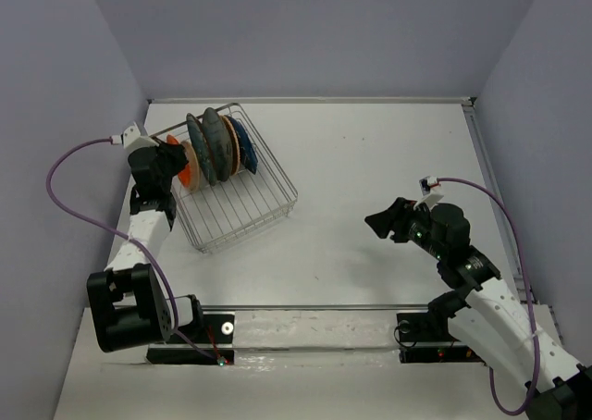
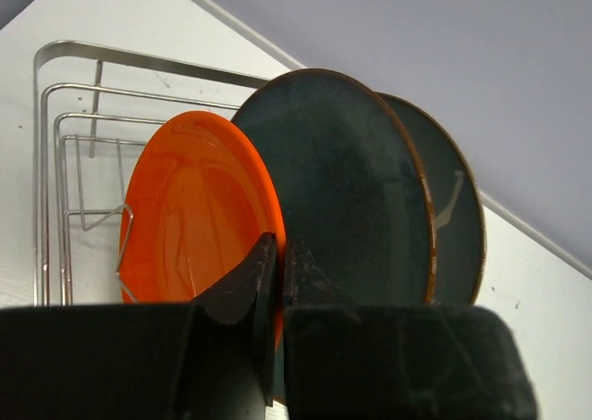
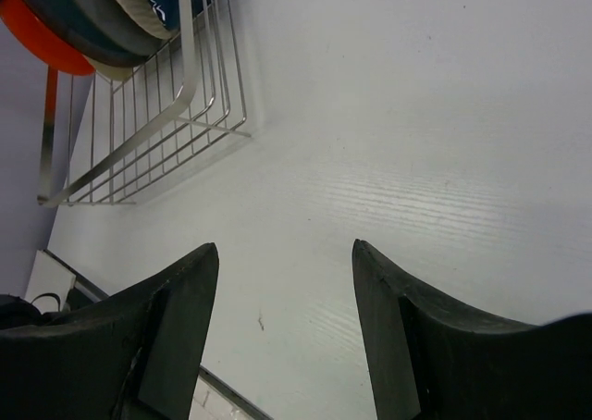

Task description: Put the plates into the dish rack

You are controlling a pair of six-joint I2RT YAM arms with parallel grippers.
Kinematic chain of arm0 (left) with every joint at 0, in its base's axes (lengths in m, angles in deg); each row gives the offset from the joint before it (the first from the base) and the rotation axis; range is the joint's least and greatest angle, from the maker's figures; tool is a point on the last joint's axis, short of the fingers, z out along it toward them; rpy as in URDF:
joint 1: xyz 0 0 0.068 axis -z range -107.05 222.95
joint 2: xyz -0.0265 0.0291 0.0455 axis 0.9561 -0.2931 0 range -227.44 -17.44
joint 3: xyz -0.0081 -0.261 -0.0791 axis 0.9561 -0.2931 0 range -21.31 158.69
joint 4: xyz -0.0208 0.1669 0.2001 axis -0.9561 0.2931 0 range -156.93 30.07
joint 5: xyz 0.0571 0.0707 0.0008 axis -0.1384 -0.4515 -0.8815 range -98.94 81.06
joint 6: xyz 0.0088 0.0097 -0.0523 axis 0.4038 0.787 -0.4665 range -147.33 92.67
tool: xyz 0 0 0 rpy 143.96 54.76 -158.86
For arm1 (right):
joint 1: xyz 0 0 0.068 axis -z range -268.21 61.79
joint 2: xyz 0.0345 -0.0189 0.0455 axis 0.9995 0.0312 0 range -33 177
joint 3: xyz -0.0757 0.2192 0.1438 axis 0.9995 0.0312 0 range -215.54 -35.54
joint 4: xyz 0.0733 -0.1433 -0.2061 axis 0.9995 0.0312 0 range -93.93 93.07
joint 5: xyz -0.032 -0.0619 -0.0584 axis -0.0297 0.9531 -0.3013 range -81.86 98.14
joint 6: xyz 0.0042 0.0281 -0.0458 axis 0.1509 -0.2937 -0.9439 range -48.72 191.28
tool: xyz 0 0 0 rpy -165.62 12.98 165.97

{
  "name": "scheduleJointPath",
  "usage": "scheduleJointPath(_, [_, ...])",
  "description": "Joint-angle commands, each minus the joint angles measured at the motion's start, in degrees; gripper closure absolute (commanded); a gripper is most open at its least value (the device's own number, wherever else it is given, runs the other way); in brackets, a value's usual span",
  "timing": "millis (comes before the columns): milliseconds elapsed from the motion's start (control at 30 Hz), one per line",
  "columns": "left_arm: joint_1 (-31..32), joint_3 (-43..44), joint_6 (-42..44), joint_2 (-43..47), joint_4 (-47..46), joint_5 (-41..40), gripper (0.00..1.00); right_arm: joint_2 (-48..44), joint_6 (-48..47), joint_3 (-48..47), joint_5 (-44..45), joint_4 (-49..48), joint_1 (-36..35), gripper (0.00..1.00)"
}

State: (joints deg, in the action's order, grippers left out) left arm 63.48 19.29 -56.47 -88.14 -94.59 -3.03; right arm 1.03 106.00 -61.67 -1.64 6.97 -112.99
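The dish rack (image 1: 245, 207) stands at the back left of the table, and several plates stand upright in its far end. The orange-red plate (image 2: 185, 207) is the leftmost, with a dark teal plate (image 2: 351, 189) right behind it and another dark plate (image 2: 458, 207) behind that. My left gripper (image 2: 280, 249) is shut on the orange-red plate's rim, at the rack's left side (image 1: 176, 156). The right gripper (image 3: 285, 249) hangs open over bare table to the right (image 1: 377, 222), holding nothing. In the right wrist view the dish rack (image 3: 139, 142) is far off.
The near half of the rack (image 1: 231, 221) holds nothing. Purple cables (image 1: 69, 166) loop beside each arm. A metal rail (image 1: 314, 307) runs along the table's near edge. Grey walls close in the left, back and right.
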Motion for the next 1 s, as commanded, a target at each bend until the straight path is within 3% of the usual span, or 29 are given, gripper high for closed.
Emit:
scheduleJointPath(0, [-0.28,-0.87,-0.65,0.12,-3.02,-4.68,0.85,-0.8,-0.44,-1.82,-1.29,-1.5,0.17,0.35])
scheduleJointPath(100, [-0.28,-0.17,-0.39,0.3,-1.0,-5.3,0.71,-1.94,-0.97,-2.87,-0.24,-0.09,0.17,0.35])
scheduleJointPath(200, [-0.28,-0.17,-0.03,0.12,-0.64,-7.14,0.63,-2.55,-1.23,-4.27,0.2,1.32,0.17,0.34])
scheduleJointPath(333, [-0.28,1.23,-0.12,1.25,0.32,-6.18,0.37,-3.26,-1.58,-6.03,1.42,3.16,0.17,0.34])
scheduleJointPath(400, [-0.28,2.11,-0.21,2.57,1.46,-3.47,0.25,-3.61,-2.37,-7.7,2.22,3.95,0.17,0.34])
scheduleJointPath(567, [-0.19,6.42,0.14,9.51,5.59,2.86,0.1,-3.35,-4.13,-11.31,3.63,5.54,0.17,0.34])
scheduleJointPath(633, [0.33,8.08,0.75,13.63,6.9,4.27,0.01,-3.26,-4.83,-13.23,4.76,6.41,0.17,0.29])
scheduleJointPath(767, [2.35,7.75,-0.73,22.06,8.68,5.59,0.01,-3.96,-8.25,-16.83,9.5,8.7,0.17,0.0])
scheduleJointPath(967, [3.15,3.18,-2.49,35.43,8.41,15.71,0.01,-6.24,-9.32,-24.05,14.26,12.83,0.17,0.0])
